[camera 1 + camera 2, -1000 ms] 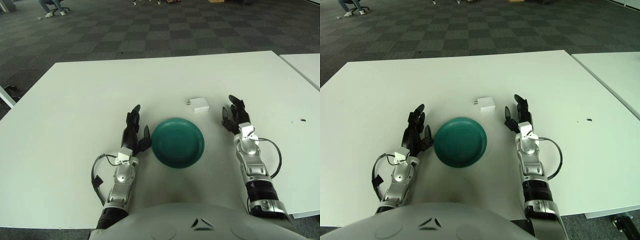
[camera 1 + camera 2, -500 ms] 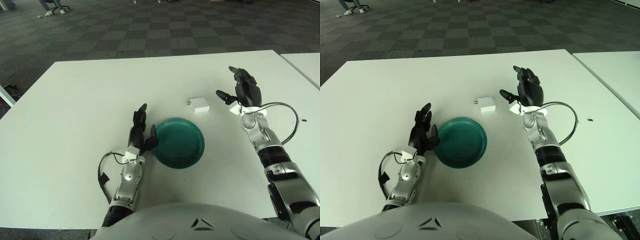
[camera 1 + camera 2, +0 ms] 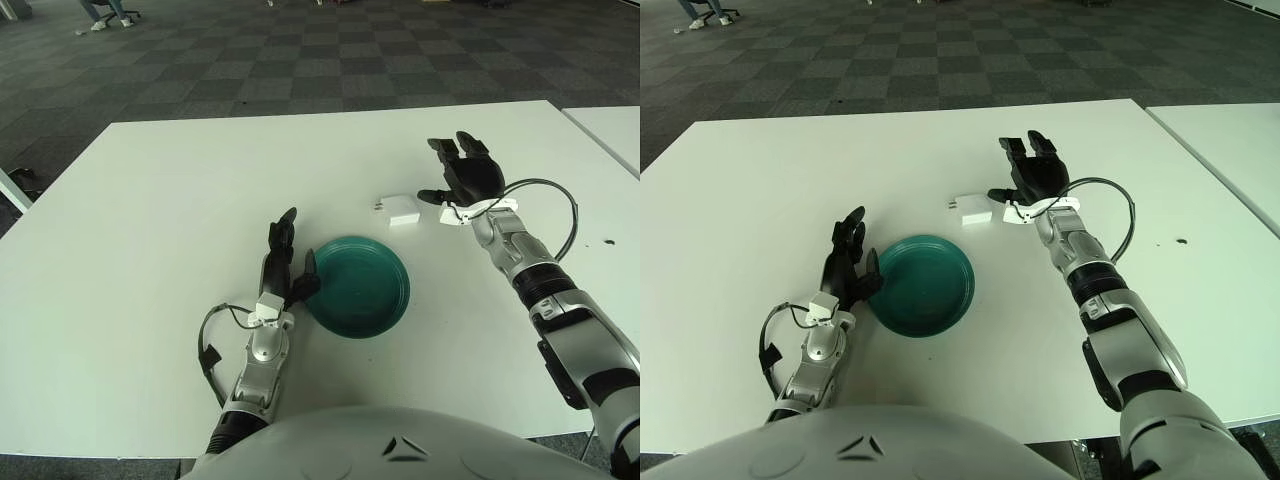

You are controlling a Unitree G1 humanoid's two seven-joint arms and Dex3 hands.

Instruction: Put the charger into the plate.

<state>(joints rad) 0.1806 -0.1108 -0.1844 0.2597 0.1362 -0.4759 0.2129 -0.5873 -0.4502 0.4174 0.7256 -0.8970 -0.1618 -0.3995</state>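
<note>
One charger lies flat on the table, just beyond the plate. Right hand hovers beside it, fingers spread, empty. Left hand idles open by the plate's left rim. Risk: a sideways approach nudges the flat charger away.

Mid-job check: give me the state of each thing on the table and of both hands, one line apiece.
charger: flat on the table beyond the plate, not grasped.
plate: upright on the table, nothing in it.
right hand: raised, fingers spread, just right of the charger, holding nothing.
left hand: fingers open, at the plate's left edge, holding nothing.
</note>
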